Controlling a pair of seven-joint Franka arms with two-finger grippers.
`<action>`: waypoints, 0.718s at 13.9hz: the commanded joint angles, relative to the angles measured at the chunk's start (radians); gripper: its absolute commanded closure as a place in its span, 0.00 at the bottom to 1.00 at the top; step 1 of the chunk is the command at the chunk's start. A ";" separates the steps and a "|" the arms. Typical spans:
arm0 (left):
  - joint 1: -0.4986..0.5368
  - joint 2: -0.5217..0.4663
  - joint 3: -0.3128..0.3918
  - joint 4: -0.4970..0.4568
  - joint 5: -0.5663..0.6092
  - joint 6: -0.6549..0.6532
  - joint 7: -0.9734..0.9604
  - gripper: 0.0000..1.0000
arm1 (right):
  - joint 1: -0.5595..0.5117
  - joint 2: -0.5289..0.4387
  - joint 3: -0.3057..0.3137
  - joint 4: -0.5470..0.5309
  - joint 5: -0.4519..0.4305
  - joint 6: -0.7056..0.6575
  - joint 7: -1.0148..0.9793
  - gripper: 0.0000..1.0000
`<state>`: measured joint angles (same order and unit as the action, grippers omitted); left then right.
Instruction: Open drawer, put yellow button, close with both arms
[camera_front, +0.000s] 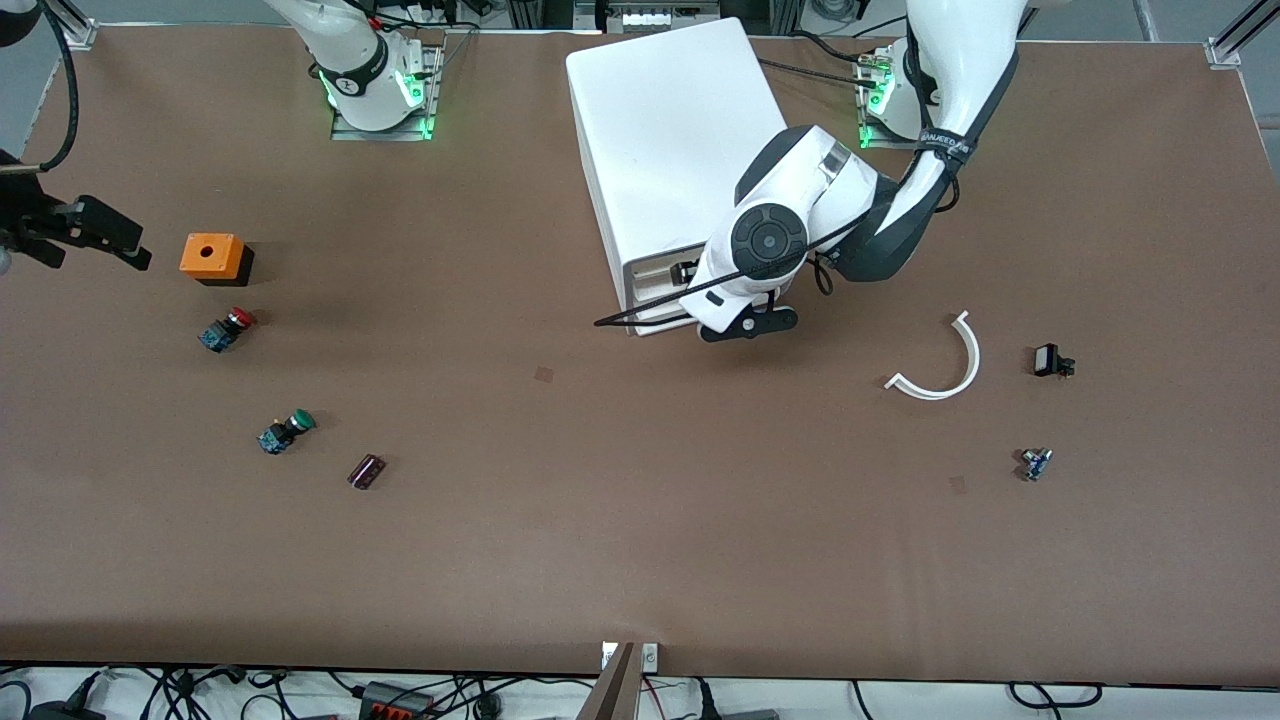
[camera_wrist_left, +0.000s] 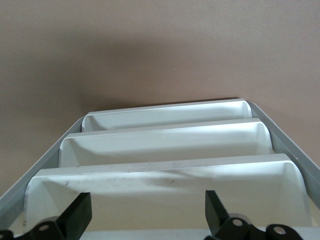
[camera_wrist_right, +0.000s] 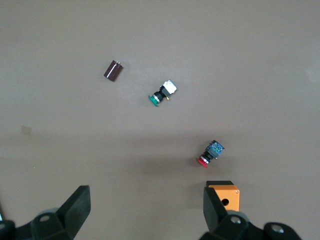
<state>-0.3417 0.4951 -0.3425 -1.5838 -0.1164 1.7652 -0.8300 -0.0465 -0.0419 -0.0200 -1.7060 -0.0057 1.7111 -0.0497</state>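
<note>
The white cabinet (camera_front: 660, 130) stands near the arms' bases. Several drawers are stacked down its front face and look pushed in. My left arm's wrist (camera_front: 765, 240) hangs over that front and hides its gripper there. In the left wrist view my left gripper (camera_wrist_left: 147, 216) is open and empty just above the stepped white tray fronts (camera_wrist_left: 165, 137); I cannot tell which tray is the uppermost. My right gripper (camera_front: 120, 245) is open and empty in the air beside an orange box, and also shows in the right wrist view (camera_wrist_right: 145, 210). The yellow button is out of view.
Toward the right arm's end lie an orange box (camera_front: 212, 257), a red-capped button (camera_front: 228, 328), a green-capped button (camera_front: 287, 430) and a dark purple cylinder (camera_front: 366, 471). Toward the left arm's end lie a white curved strip (camera_front: 945, 365), a small black part (camera_front: 1050, 360) and a small blue part (camera_front: 1035, 463).
</note>
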 joint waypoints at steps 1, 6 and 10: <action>0.030 -0.033 -0.019 -0.018 -0.012 -0.018 0.017 0.00 | -0.016 -0.035 0.015 -0.017 -0.011 -0.002 -0.001 0.00; 0.122 -0.137 0.069 0.007 0.050 -0.012 0.237 0.00 | -0.015 -0.039 0.015 -0.011 -0.016 -0.054 0.025 0.00; 0.183 -0.243 0.218 0.002 0.060 -0.015 0.530 0.00 | -0.016 -0.039 0.015 -0.015 -0.013 -0.053 0.040 0.00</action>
<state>-0.1679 0.3187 -0.1800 -1.5579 -0.0727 1.7619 -0.4172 -0.0480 -0.0636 -0.0192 -1.7096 -0.0074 1.6673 -0.0328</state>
